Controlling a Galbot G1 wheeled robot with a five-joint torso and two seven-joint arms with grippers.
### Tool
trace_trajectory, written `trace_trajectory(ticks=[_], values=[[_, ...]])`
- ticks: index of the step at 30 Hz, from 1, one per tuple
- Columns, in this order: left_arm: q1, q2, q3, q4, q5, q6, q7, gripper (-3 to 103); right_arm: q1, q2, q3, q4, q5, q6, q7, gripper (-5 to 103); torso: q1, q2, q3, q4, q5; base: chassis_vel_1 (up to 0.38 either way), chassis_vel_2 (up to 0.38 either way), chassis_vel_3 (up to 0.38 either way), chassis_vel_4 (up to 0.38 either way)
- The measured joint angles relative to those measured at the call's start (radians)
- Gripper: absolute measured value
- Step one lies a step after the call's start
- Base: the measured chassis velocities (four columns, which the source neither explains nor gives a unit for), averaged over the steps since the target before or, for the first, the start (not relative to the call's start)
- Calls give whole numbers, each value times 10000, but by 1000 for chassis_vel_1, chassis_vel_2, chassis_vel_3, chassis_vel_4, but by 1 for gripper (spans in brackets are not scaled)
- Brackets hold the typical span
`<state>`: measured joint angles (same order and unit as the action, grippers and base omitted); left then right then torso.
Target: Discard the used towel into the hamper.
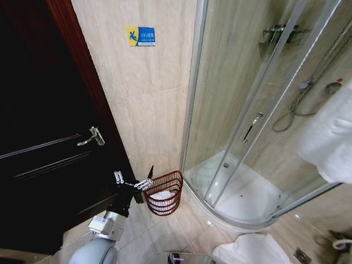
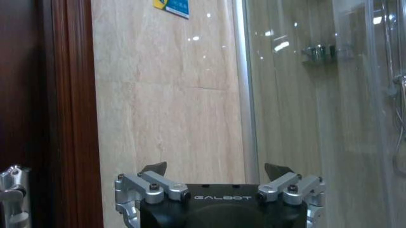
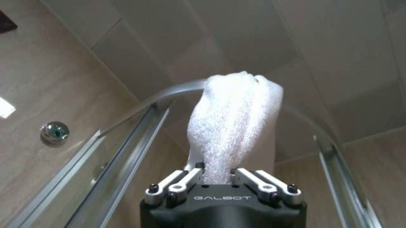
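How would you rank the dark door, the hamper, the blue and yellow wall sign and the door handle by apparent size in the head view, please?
1. dark door, by far the largest.
2. hamper.
3 and 4. wall sign and door handle: they look about alike, so I would not rank them.

From my remote feed: a dark wooden door [image 1: 44,137] with a silver lever handle [image 1: 92,136] fills the frame's left; a blue-and-yellow sign [image 1: 141,36] hangs top centre on the beige wall, and a curved glass shower enclosure [image 1: 247,110] occupies the right.
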<state>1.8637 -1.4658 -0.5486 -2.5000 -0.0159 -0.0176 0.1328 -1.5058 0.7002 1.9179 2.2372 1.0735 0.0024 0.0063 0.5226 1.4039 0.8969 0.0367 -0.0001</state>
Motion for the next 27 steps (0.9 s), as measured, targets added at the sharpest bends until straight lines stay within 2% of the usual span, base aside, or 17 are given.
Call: trace_trajectory(ticks=[2,3,6,7,9,13,14,17,19,21,27], values=[[0,0,0,0,0,0,0,100,-244,618,56,441,55,113,-45,11,0,0,0,0,1,0,0,0,0],[0,0,0,0,0,0,0,100,-244,618,56,441,55,113,-45,11,0,0,0,0,1,0,0,0,0],[0,1,0,0,0,0,0,100,-577,1674,-114,1126,97,362,-92,11,0,0,0,0,1,0,0,0,0],[0,1,0,0,0,0,0,100,-577,1674,-114,1126,97,362,-92,11,0,0,0,0,1,0,0,0,0],[0,1,0,0,0,0,0,100,-774,2253,-270,1511,111,537,-189,11,0,0,1,-1,8,0,0,0,0],[0,0,0,0,0,0,0,100,-1006,3209,-590,2098,31,873,-264,11,0,0,1,0,-3,0,0,0,0],[0,0,0,0,0,0,0,100,-1006,3209,-590,2098,31,873,-264,11,0,0,1,0,-3,0,0,0,0],[0,0,0,0,0,0,0,100,-1221,3886,-824,2396,-172,1233,-344,11,0,0,1,-1,-2,0,0,0,0],[0,2,0,0,0,0,0,100,-1292,4075,-907,2462,-260,1380,-390,11,0,0,1,-1,-1,0,0,0,0],[0,-1,0,0,0,0,0,100,-1495,4573,-1182,2588,-631,1792,-571,11,0,0,1,-1,-1,0,0,0,0],[0,0,0,0,0,0,0,100,-1693,5280,-2018,2625,-1515,2544,-874,11,0,0,1,-1,1,0,0,0,0]])
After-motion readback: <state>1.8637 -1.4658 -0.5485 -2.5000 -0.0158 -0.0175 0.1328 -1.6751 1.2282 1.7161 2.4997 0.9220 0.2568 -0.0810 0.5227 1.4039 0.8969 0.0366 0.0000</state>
